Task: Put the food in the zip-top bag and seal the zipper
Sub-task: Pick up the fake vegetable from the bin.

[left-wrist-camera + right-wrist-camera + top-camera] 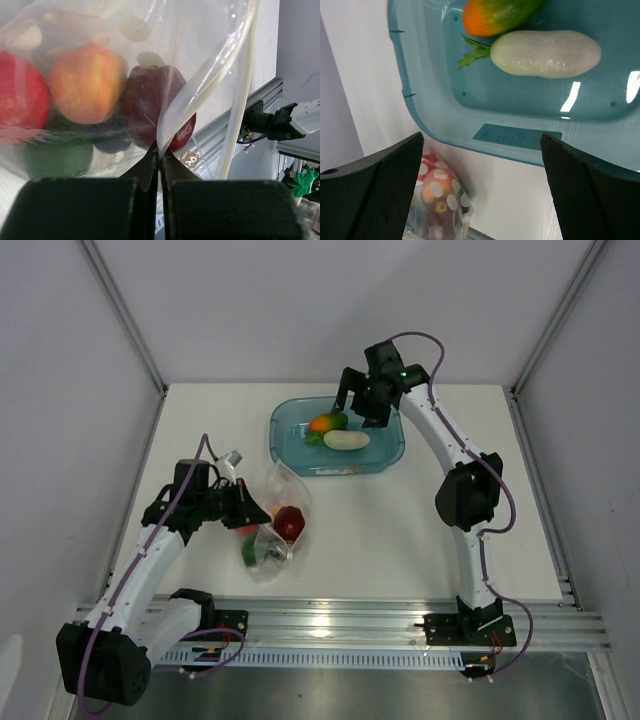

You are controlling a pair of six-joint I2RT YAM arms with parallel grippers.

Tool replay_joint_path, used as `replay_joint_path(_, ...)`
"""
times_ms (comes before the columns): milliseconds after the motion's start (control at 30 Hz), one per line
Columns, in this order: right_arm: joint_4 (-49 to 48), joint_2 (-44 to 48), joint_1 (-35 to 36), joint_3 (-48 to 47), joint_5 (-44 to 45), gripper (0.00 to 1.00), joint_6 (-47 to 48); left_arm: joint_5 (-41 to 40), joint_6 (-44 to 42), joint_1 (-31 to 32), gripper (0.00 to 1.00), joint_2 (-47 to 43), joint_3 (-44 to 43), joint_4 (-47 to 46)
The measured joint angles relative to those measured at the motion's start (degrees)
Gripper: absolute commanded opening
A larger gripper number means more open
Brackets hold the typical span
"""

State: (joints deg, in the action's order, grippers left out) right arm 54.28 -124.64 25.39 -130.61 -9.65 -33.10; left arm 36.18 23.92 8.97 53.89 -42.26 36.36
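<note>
Nearest the rail, left fingers point(158, 165) are fully closed, pinching a fold of the zip-top bag point(277, 532). My judgement is that this keeps its mouth lifted for loading. The bag lies on the bench point(400, 530) and holds most of the food point(289, 523). Only the left wrist view resolves the colours: red, peach, dark red, green, dark purple. I cannot make out the zipper. Farther back, right fingers point(352, 400) are spread wide and empty, hovering over the teal tub point(285, 455). The right wrist view shows an orange-green piece point(495, 15) and a white oblong point(545, 54) side by side inside. The top view shows bag and tub close together.
</note>
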Motion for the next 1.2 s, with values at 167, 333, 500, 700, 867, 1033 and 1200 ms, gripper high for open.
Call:
replay_joint_path(167, -2.2, -4.9, 0.2, 0.0, -0.9, 0.99, -1.6, 0.0, 0.0, 0.0, 0.01, -0.2, 0.3, -0.5)
replay_joint_path(333, -5.6, -8.0, -0.4, 0.0, -0.7, 0.99, -4.6, 0.0, 0.0, 0.0, 0.01, -1.4, 0.6, -0.9)
replay_joint_path(500, -6.5, -9.3, -1.4, 0.0, 1.5, 0.99, -11.2, -0.1, 0.0, 0.0, 0.01, -1.0, 0.6, -0.8)
replay_joint_path(700, -6.2, -10.4, -2.4, 0.5, 4.2, 0.99, -21.8, -0.1, 0.0, 0.0, 0.0, 2.7, 0.6, -0.2)
replay_joint_path(867, -6.1, -11.8, -3.4, 0.5, 4.7, 0.99, -29.2, -0.3, 0.0, 0.0, 0.0, 3.8, 0.6, 0.3)
replay_joint_path(1033, -4.3, -13.7, -3.7, 0.5, 4.7, 0.99, -33.5, -0.4, 0.0, 0.0, 0.01, 4.2, 0.6, 0.8)
replay_joint_path(1200, -3.3, -15.8, -3.6, 0.7, 4.8, 0.99, -35.7, -0.6, 0.0, 0.0, 0.01, 4.9, 0.6, 1.1)
